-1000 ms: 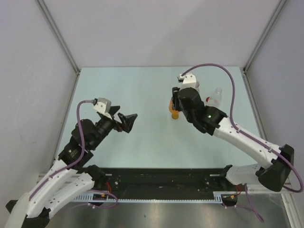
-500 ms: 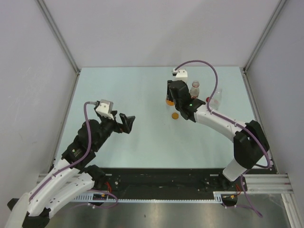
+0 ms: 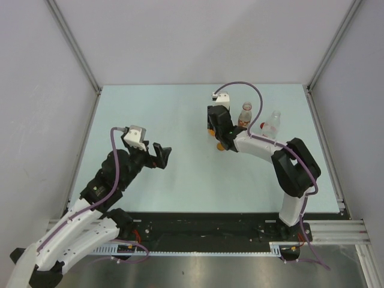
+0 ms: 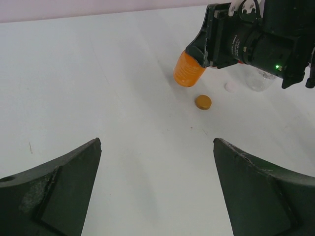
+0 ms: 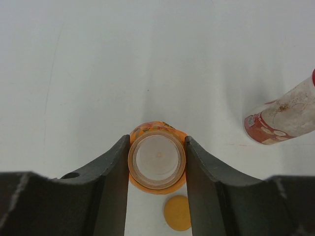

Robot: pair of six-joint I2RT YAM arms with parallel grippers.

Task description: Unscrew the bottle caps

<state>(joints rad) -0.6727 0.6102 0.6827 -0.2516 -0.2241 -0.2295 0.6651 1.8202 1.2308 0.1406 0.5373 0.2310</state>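
Orange plastic bottle (image 5: 157,160), right wrist view: seen from straight above, mouth open and uncapped, clamped at the neck between the two fingers of the right gripper (image 5: 157,157). Its long axis stands vertical, base still just above the worktop (image 5: 98,59), mouth pointing up at the camera. Orange cap (image 5: 177,212) lies flat just beside the base on the near side, apart from it. Labelled bottle (image 5: 280,120) stands near, to the right; whether it is capped cannot be told here. Left wrist view: left gripper (image 4: 156,147) hangs with fingers spread wide and nothing between them, facing the orange bottle from well apart; a small white disc (image 4: 230,87), likely a cap, lies beside the clear bottle (image 4: 258,78). Top view: all three bottles are in the far right part of the worktop, the orange one nearest the middle; the left gripper sits toward the left edge. Judgement: this cap is off, so the step in hand is setting the bottle down and letting go. Handling note: part the fingers evenly with the base flat down, then rise straight up along the bottle's axis, clear of the loose cap and the labelled bottle.
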